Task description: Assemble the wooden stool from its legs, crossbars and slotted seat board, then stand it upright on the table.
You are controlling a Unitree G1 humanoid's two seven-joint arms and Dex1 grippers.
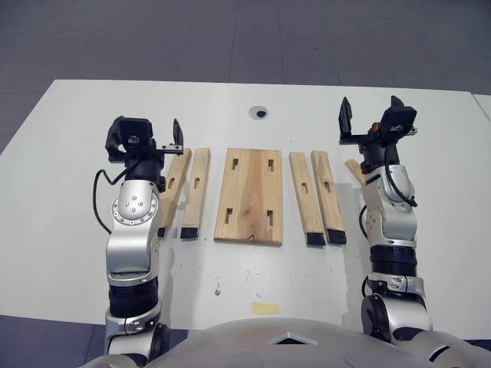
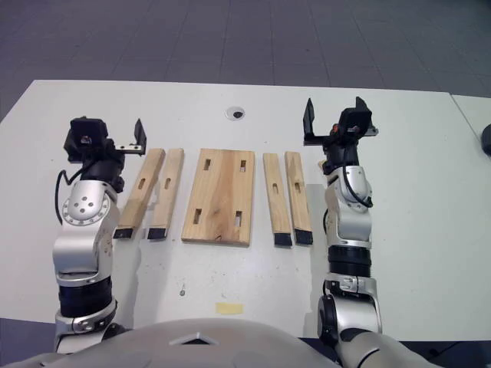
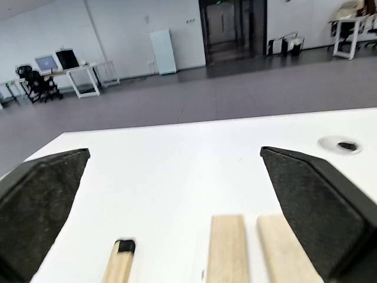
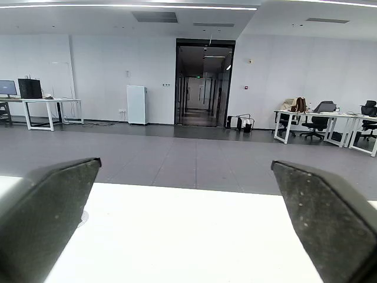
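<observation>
The slotted seat board (image 1: 249, 195) lies flat in the middle of the white table (image 1: 430, 153). Two wooden legs with black tips (image 1: 197, 192) (image 1: 175, 188) lie to its left, and two more (image 1: 305, 198) (image 1: 327, 195) to its right. A crossbar end (image 1: 354, 170) peeks out beside my right forearm. My left gripper (image 1: 146, 132) hovers open over the far ends of the left legs, holding nothing. In the left wrist view those leg ends (image 3: 228, 247) and a black-tipped crossbar (image 3: 121, 259) lie between its fingers (image 3: 318, 206). My right gripper (image 1: 370, 115) is raised and open, just right of the right legs.
A round cable hole (image 1: 259, 113) sits in the table beyond the seat board. A small yellow note (image 1: 265, 307) lies near the front edge. A dark object (image 2: 485, 142) shows at the far right. Grey floor lies beyond the table's far edge.
</observation>
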